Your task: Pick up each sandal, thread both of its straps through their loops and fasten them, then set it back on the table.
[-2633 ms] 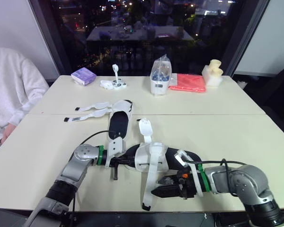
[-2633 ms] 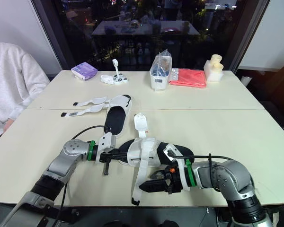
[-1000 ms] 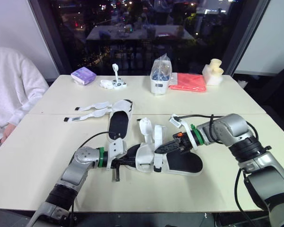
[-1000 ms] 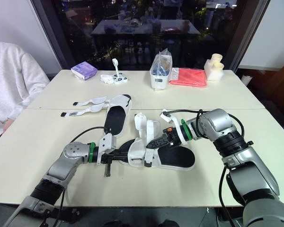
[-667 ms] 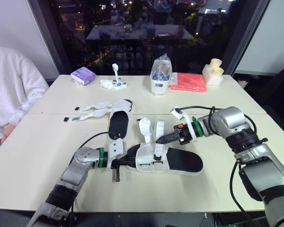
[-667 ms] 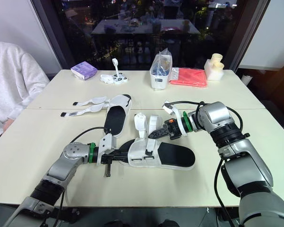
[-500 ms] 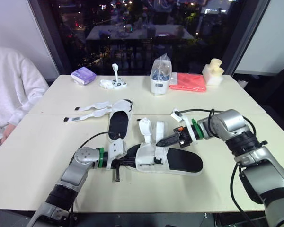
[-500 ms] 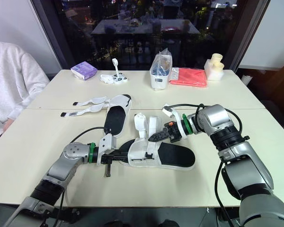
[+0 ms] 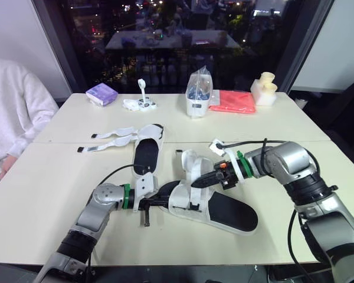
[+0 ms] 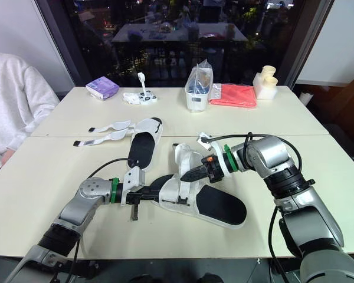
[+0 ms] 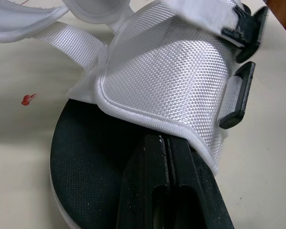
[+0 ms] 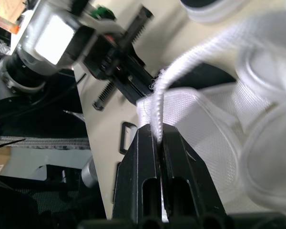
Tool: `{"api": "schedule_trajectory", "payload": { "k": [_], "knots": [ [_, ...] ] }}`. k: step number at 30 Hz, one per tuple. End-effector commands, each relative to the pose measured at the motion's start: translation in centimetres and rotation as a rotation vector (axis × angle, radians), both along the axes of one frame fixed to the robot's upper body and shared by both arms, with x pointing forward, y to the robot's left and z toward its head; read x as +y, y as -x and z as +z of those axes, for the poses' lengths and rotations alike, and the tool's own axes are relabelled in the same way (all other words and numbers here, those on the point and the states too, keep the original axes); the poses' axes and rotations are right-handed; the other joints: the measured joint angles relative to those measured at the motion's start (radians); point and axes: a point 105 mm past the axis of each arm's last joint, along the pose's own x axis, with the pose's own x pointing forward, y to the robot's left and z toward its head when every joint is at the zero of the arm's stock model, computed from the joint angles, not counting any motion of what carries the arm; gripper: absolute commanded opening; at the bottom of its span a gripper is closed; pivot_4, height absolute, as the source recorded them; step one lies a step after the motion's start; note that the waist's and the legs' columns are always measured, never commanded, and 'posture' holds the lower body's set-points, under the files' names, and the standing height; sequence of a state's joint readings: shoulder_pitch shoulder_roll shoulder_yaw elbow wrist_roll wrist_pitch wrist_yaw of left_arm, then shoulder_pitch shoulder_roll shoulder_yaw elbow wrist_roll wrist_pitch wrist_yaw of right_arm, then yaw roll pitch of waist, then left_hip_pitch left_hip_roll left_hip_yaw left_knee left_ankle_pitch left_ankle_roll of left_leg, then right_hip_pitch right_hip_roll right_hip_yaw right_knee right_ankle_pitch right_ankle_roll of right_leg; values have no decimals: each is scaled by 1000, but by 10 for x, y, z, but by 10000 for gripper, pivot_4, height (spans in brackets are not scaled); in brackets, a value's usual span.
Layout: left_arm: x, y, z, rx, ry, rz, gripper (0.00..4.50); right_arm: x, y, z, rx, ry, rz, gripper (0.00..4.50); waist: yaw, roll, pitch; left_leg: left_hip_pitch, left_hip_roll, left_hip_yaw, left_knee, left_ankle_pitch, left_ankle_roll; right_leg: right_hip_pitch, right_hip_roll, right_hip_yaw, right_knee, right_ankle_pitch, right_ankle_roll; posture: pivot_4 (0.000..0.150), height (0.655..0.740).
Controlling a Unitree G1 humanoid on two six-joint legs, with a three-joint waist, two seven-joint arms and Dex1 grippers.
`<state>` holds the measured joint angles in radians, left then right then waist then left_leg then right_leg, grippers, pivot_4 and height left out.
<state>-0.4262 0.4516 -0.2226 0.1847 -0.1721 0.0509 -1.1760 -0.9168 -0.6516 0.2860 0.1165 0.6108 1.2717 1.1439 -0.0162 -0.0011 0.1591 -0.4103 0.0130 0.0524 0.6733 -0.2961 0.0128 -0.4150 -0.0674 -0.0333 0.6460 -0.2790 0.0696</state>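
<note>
White webbing strap (image 9: pixel 190 164) pinched tight in right gripper (image 9: pixel 196 183), just above near sandal (image 9: pixel 230 212) at table (image 9: pixel 41 194) front-centre. Left gripper (image 9: pixel 164 202) clamped on sandal's left sole end, steadying it. Advice: hold strap flat, untwisted; aim tip at black loop (image 11: pixel 236 95); pull slowly. 2nd sandal (image 9: pixel 146 150) behind, straps loose.

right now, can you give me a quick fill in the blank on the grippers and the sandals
The right gripper is shut on a white ____ of the near sandal. The left gripper is ____ on the same sandal. On the far sandal, the loose straps point to the robot's ____. The colour of the folded cloth is ____.
Missing words: strap, shut, left, red.
</note>
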Motion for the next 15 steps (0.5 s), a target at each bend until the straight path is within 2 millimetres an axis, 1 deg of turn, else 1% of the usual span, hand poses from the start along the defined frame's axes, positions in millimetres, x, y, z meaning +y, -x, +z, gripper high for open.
{"api": "schedule_trajectory", "payload": {
  "k": [1, 6, 9, 13, 15],
  "knots": [
    [-3, 7, -11, 34, -25, -23, 0, 3, 7, 18, -58, -35, 28, 737, 0, 0, 0, 0, 0, 0, 0, 0, 0, 0, 0, 0, 0, 0, 0, 1500, 7400],
    [-4, 7, -11, 35, -21, -26, 0, 2, 19, 19, -40, -35, 44, 737, 1, 0, 0, 0, 0, 0, 0, 0, 0, 0, 0, 0, 0, 0, 0, 1500, 7400],
    [-5, 6, -11, 34, -21, -27, 0, 2, 28, 15, -10, -21, 61, 737, 2, 0, 0, 0, 0, 0, 0, 0, 0, 0, 0, 0, 0, 0, 0, 1500, 7400],
    [-6, 6, -11, 32, -19, -32, 0, 1, 31, 4, 3, 13, 48, 737, 2, 0, 0, 0, 0, 0, 0, 0, 0, 0, 0, 0, 0, 0, 0, 1500, 7400],
    [-7, 5, -10, 28, -21, -37, 0, 0, 29, -1, 14, 33, 29, 737, 2, 0, 0, 0, 0, 0, 0, 0, 0, 0, 0, 0, -1, 0, 0, 1500, 7400]
  ]
}}
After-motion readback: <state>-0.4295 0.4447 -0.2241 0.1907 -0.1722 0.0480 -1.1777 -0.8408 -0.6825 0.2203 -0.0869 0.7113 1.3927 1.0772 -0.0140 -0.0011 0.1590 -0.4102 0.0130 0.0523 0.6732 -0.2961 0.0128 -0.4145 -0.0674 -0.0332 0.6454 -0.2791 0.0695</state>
